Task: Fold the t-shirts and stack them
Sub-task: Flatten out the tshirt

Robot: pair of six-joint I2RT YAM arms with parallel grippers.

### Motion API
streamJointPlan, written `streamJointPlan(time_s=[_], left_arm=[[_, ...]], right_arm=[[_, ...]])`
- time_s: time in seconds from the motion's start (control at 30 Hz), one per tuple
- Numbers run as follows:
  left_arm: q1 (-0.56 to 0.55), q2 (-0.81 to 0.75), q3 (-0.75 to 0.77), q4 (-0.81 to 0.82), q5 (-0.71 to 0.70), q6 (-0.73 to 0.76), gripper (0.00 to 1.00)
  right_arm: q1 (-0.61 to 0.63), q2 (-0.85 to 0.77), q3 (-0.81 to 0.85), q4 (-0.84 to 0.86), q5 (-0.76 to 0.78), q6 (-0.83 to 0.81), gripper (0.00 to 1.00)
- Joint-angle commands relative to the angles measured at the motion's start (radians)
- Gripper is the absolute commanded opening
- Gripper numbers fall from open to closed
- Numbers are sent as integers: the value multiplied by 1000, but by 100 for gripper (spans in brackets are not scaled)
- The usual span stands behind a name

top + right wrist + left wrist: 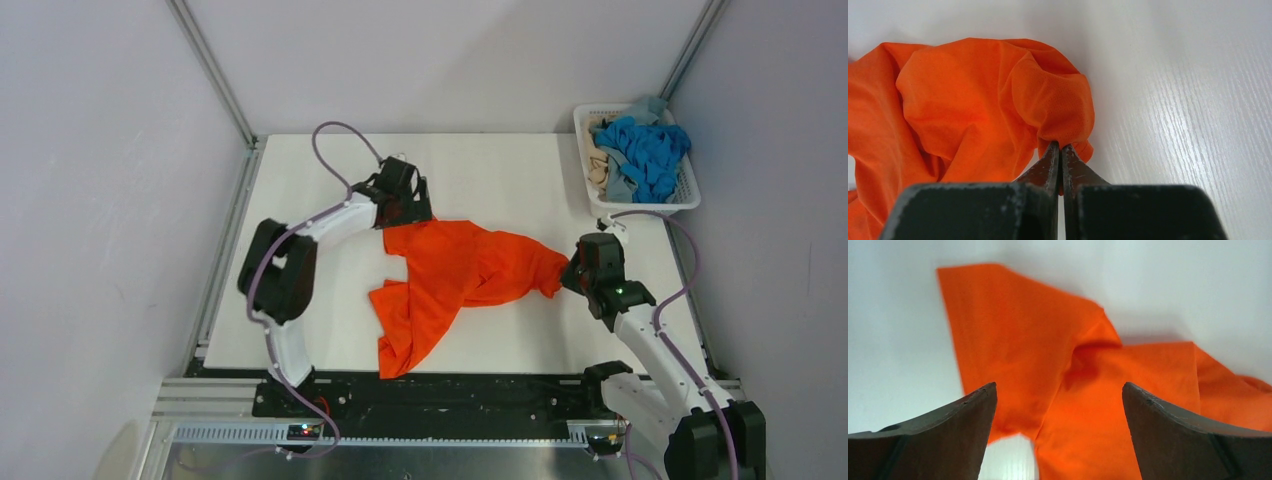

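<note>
While the orange t-shirt (455, 280) lay crumpled on the counter (500, 170), I saw my right tool (570, 275) pinched shut on the shirt's right end and my left tool (408, 212) gaping wide over its far corner.

A white tabletop (480, 170) fills the middle of the top view; its matte surface has a faint wood grain that shows in the right-wrist view. Pale grey walls with a lilac tint close it in: a back wall (440, 60) across the top of the frame, a left wall (90, 200) and a right wall (790, 280). Two aluminium posts slant up from the table's far corners, one at upper left (213, 72), one at upper right (693, 48). A metal rail (222, 265) runs along the table's left edge. Along the bottom of the frame lies a black base plate (450, 397), with a slotted silver rail (420, 432) and a brushed metal sheet (420, 462) below it. The light is soft and even, and shadows are weak.
</note>
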Motion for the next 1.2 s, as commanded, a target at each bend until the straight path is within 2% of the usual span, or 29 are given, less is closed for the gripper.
streamJointPlan(time_s=[0.0, 0.07, 0.13, 0.2, 0.27, 0.3, 0.33, 0.4, 0.53, 0.6, 0.83, 0.87, 1.0, 1.17], left_arm=[[34, 149, 141, 0, 104, 63, 98], [42, 208, 173, -1, 124, 57, 95], [44, 256, 204, -5, 135, 51, 83], [43, 284, 217, -8, 148, 40, 62], [43, 289, 221, -10, 143, 35, 29], [43, 275, 220, -10, 130, 34, 20], [43, 264, 216, -12, 121, 36, 5], [43, 207, 209, -17, 90, 50, 1], [43, -39, 164, -22, 1, 85, 0], [40, -249, 128, -22, -23, 100, 0], [16, -815, -20, -21, -170, 129, 0], [6, -917, -36, -20, -168, 134, 0], [-6, -1153, -27, -20, -105, 151, 0], [-6, -1294, 63, -21, 14, 164, 0]], right_arm=[[-7, -11, -5, 41, -11, -9, 3], [-10, -17, -7, 41, -14, -10, 3], [-11, -23, -10, 42, -16, -10, 4], [-11, -28, -11, 44, -22, -11, 3], [-13, -32, -11, 46, -23, -15, 3], [-14, -35, -11, 50, -22, -19, 3], [-16, -42, -10, 53, -23, -25, 3], [-22, -59, 2, 61, -26, -40, 0], [-27, -139, 113, 10, -23, -96, 0], [-25, -190, 183, -39, -54, -121, 0], [-21, -361, 456, -150, -243, -176, 0], [-21, -389, 481, -149, -301, -176, 0], [-20, -438, 623, -104, -469, -156, 0], [-26, -402, 886, -111, -611, -154, 0]])
